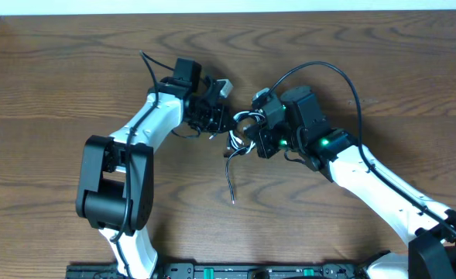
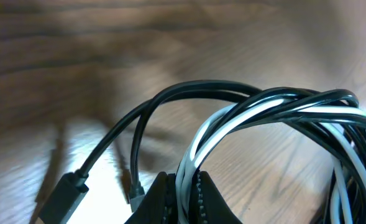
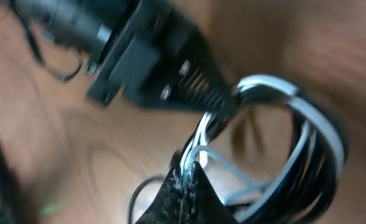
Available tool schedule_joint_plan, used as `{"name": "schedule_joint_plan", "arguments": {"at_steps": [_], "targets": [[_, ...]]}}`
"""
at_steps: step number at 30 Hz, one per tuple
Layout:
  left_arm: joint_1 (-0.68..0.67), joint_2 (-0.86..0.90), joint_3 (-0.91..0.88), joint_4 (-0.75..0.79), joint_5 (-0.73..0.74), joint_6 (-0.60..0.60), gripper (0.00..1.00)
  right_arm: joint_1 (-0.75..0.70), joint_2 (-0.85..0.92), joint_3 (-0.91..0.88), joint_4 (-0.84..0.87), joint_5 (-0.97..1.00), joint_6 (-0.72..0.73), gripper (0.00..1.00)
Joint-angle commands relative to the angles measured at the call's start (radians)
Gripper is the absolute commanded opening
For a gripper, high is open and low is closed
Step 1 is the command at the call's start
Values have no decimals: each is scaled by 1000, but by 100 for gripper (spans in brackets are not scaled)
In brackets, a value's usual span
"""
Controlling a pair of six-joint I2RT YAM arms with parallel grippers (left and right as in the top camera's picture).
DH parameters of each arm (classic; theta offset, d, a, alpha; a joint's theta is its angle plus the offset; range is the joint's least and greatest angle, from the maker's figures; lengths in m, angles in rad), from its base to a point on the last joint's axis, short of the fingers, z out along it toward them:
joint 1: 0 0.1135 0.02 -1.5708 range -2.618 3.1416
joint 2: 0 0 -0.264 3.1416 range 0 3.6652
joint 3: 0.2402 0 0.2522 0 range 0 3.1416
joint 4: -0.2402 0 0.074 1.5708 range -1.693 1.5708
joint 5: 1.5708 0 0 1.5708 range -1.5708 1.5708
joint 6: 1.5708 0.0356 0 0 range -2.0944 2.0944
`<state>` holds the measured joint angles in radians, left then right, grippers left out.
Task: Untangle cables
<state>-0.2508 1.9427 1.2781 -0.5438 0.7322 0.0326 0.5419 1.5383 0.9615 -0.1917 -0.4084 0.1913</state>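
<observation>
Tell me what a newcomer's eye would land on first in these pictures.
The twisted coil of black cable and white cable fills the left wrist view, with black plug ends at lower left. Overhead, the left gripper and right gripper meet nose to nose at the middle of the wooden table, both with jaws shut, only the left on that bundle.

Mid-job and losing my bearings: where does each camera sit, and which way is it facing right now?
Overhead: above the table, looking straight down; left arm and right arm meet at the cables.
Left wrist: low over the table, looking along the left fingers, shut on the cables.
Right wrist: looking past the right fingers, shut but empty, toward the left fingers.
Shared: both wrist views show the same black and white cables.
</observation>
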Motion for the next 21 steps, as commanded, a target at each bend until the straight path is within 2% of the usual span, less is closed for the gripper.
{"name": "schedule_joint_plan", "arguments": {"at_steps": [1,6,13,17,21], "targets": [[-37,-27,14,-4,35,24,8,3,9,-5,32,112,47,1],[-68,-27,14,2,38,23,7,3,26,-5,82,112,103,1],[-87,-27,14,3,42,23,8,3,145,-5,185,115,203,1],[-87,-27,14,3,42,23,8,2,196,-5,236,132,216,1],[-87,-27,14,3,41,23,8,2,206,-5,207,181,212,1]]}}
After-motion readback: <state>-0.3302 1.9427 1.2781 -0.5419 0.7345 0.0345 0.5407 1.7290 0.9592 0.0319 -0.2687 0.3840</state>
